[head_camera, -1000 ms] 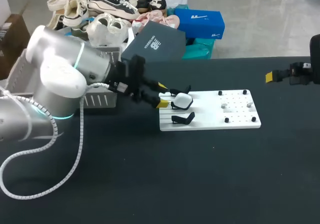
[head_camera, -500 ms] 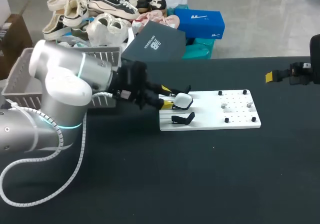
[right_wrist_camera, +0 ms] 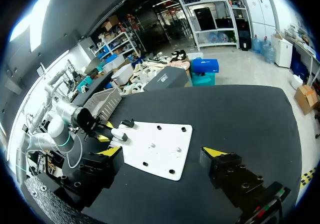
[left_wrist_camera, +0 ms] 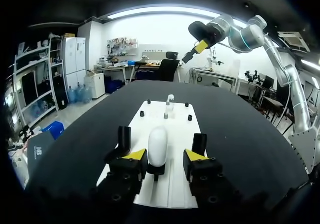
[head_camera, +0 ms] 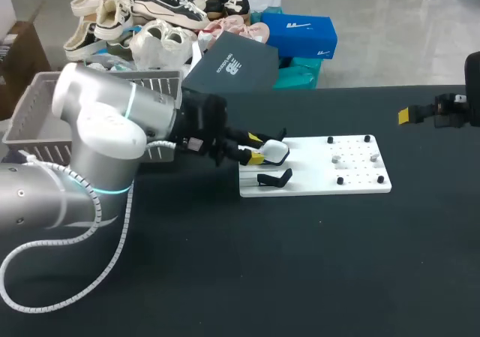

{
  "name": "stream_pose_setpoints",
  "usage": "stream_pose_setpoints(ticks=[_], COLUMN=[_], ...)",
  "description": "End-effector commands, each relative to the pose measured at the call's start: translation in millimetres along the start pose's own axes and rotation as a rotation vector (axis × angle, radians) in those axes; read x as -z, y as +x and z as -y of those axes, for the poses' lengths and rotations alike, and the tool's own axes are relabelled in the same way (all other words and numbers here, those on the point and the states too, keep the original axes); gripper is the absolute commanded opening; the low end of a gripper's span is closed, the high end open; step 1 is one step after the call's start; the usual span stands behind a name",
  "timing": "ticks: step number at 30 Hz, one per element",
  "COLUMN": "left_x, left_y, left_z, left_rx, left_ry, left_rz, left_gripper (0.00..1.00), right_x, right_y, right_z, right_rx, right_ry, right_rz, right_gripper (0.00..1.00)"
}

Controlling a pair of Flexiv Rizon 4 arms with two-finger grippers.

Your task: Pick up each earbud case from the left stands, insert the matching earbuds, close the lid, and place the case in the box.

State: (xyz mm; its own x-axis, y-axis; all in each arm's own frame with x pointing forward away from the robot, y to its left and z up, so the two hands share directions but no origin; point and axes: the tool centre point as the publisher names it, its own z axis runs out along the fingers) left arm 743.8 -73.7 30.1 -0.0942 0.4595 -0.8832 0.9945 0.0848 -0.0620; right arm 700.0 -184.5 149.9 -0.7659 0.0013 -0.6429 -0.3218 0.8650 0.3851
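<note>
Black counter (head_camera: 300,262) fills my head view, with a flat white plate (head_camera: 360,179) lying on it. On the plate's left end the rounded white earbud case (left_wrist_camera: 157,146) sits in its black stand with its lid down, and the black stand (head_camera: 274,178) nearer to me is bare. My left arm (head_camera: 97,127) comes in low from the side. Its left jaws are spread, with the yellow tips (left_wrist_camera: 136,154) on either side of the case. One tip is very close to the shell and I see a clear gap at the other, so nothing is gripped. The right jaws hang wide apart and hold nothing, their yellow tips (right_wrist_camera: 216,152) well apart from the plate, out toward the counter's right edge. Among the black pegs (head_camera: 340,180) on the plate's right end are small pale pieces, too small for me to call earbuds. A grey mesh basket (head_camera: 30,119) stands behind my left arm; I cannot see into it. I judge the task barely begun: this case is not yet lifted, and loading, closing and boxing all remain.
</note>
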Motion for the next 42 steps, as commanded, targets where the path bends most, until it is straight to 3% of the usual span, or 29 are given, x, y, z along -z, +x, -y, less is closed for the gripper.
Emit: stream_pose_setpoints(ticks=[1, 25, 33, 39, 42], left_x=[-4, -22, -27, -29, -30], left_y=[3.4, 3.9, 4.1, 2.5, 2.5], left_z=[-5.6, -9.2, -13.5, -17.9, -17.6], left_rx=[-0.002, -0.034, -0.046, -0.048, -0.054], left_ry=[0.011, 0.035, 0.033, 0.026, 0.029], left_rz=[-0.002, -0.006, -0.012, -0.007, -0.007], left_gripper=[0.46, 0.41, 0.44, 0.41, 0.35], right_x=[0, 0, 0, 0, 0], right_y=[0, 0, 0, 0, 0], right_z=[1, 1, 1, 1, 1], right_rx=[0.001, 0.001, 0.001, 0.001, 0.001], right_ry=[-0.002, -0.002, -0.002, -0.002, -0.002], right_rz=[-0.001, -0.001, -0.001, -0.001, -0.001], right_gripper=[1.00, 1.00, 1.00, 1.00, 1.00])
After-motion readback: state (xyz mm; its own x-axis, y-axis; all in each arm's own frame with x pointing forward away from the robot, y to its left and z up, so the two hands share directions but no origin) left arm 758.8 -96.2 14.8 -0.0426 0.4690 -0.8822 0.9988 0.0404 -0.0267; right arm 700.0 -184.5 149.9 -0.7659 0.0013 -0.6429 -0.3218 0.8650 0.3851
